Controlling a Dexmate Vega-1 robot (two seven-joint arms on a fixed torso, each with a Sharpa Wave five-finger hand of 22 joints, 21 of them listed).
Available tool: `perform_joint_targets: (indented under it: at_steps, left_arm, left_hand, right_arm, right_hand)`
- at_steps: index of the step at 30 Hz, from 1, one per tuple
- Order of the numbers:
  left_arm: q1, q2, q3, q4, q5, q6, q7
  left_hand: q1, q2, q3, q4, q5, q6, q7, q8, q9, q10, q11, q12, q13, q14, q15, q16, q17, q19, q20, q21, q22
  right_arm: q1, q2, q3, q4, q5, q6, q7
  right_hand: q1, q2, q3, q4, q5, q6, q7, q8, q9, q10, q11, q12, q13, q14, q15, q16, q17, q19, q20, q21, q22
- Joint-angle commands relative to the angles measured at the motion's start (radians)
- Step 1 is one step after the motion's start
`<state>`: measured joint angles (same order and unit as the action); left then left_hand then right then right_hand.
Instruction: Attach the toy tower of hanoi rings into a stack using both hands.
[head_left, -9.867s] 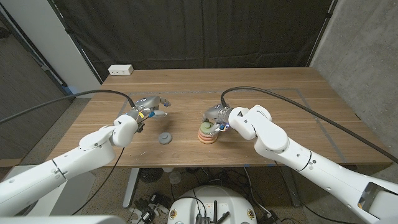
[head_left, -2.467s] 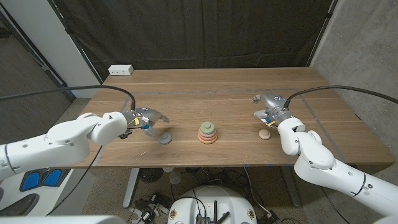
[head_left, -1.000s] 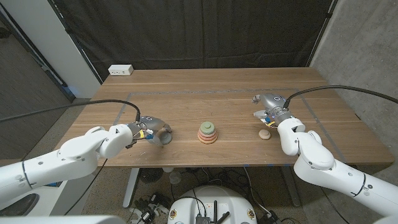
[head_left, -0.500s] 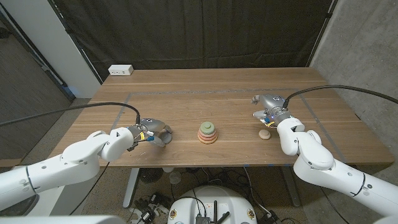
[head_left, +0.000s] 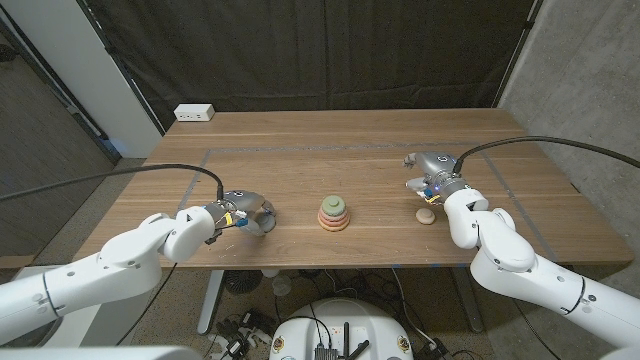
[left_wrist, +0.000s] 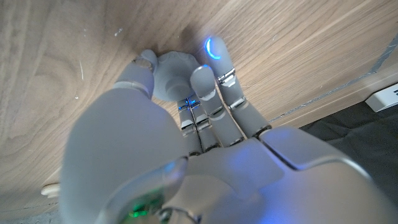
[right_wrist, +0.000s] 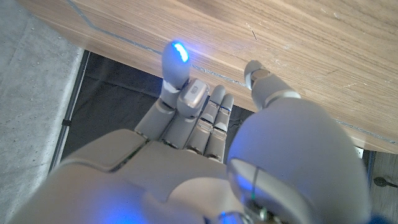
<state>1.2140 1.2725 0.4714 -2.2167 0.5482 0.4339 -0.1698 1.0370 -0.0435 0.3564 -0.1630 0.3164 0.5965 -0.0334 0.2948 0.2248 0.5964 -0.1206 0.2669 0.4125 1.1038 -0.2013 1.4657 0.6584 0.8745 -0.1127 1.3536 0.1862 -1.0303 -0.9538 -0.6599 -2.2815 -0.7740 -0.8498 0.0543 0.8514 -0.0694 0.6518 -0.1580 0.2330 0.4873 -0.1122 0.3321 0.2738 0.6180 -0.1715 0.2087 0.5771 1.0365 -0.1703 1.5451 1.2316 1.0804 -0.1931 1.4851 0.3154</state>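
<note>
On the grained wooden worktop (head_left: 360, 150) a rounded stack of pastel rings (head_left: 334, 213) stands at the middle. The left robot hand (head_left: 243, 211) curls its fingers (left_wrist: 208, 81) round a smooth grey ring (left_wrist: 171, 73), left of the stack. The right robot hand (head_left: 431, 172) holds nothing, fingers loosely apart, beside a small tan domed piece (head_left: 426, 215) to the right.

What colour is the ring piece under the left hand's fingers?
Grey: the round grey ring piece, clearest in the left wrist view, with the left hand closing around it.
</note>
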Motion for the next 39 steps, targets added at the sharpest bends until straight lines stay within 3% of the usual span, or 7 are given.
perform_joint_targets:
  at_steps: [1,18,26,33,39]
  left_arm:
    - [0.011,-0.009,0.015,0.001,-0.023,0.022,0.015]
    - [-0.013,-0.003,0.022,-0.015,-0.014,0.026,0.003]
    - [-0.003,0.014,-0.003,-0.035,-0.027,0.049,0.019]
    - [0.02,0.037,-0.045,-0.052,-0.068,0.075,0.05]
    - [0.029,0.062,-0.068,-0.069,-0.093,0.087,0.062]
  left_hand:
    - [0.024,0.006,0.012,-0.004,0.007,0.027,0.001,0.013,0.009,0.076,-0.04,0.011,0.044,0.009,-0.015,0.007,0.012,0.011,-0.096,0.011,0.0]
    - [0.056,0.01,0.029,-0.003,0.012,0.041,-0.004,0.014,0.018,0.093,-0.044,0.001,0.074,0.021,-0.014,0.014,0.053,0.017,-0.097,0.025,0.001]
    - [0.057,0.008,0.031,0.0,0.012,0.038,-0.004,0.011,0.021,0.091,-0.042,-0.008,0.088,0.02,-0.015,0.007,0.059,0.015,-0.097,0.029,-0.001]
    - [0.057,0.006,0.032,0.0,0.013,0.034,-0.005,0.007,0.023,0.086,-0.045,-0.016,0.097,0.016,-0.015,-0.003,0.059,0.012,-0.097,0.029,-0.002]
    - [0.057,0.007,0.033,0.001,0.013,0.035,-0.003,0.006,0.024,0.087,-0.044,-0.019,0.103,0.017,-0.015,-0.005,0.062,0.012,-0.097,0.029,-0.002]
  right_arm:
    - [0.01,0.01,-0.001,0.012,0.004,0.011,0.006]
    - [-0.008,-0.002,0.004,0.0,0.002,0.002,0.0]
    - [-0.017,-0.003,0.01,-0.004,0.012,0.0,-0.003]
    - [-0.014,-0.001,0.005,-0.004,0.015,-0.004,0.003]
    - [-0.012,-0.001,0.002,-0.004,0.017,-0.009,0.007]
  right_hand:
    - [0.003,0.011,0.007,0.0,0.007,0.007,0.0,-0.002,0.002,0.011,0.0,0.003,0.004,0.009,-0.045,-0.005,0.0,-0.002,-0.026,0.008,0.002]
    - [-0.001,0.012,0.007,-0.003,0.01,0.002,0.003,-0.005,0.001,-0.006,0.005,-0.006,0.005,0.008,-0.046,-0.005,0.001,-0.004,-0.026,0.01,-0.002]
    - [0.002,0.0,0.007,-0.01,0.01,-0.013,0.0,-0.004,0.01,-0.063,0.015,-0.026,0.0,0.005,-0.045,-0.004,0.002,-0.004,-0.026,0.013,-0.007]
    - [0.004,-0.009,0.008,-0.011,0.008,-0.035,0.024,-0.012,0.012,-0.116,0.047,-0.033,-0.01,0.003,-0.045,-0.005,0.001,-0.004,-0.026,0.017,-0.009]
    - [0.005,-0.012,0.009,-0.011,0.007,-0.042,0.031,-0.015,0.011,-0.121,0.045,-0.029,-0.014,0.001,-0.045,-0.006,0.001,-0.006,-0.026,0.018,-0.011]
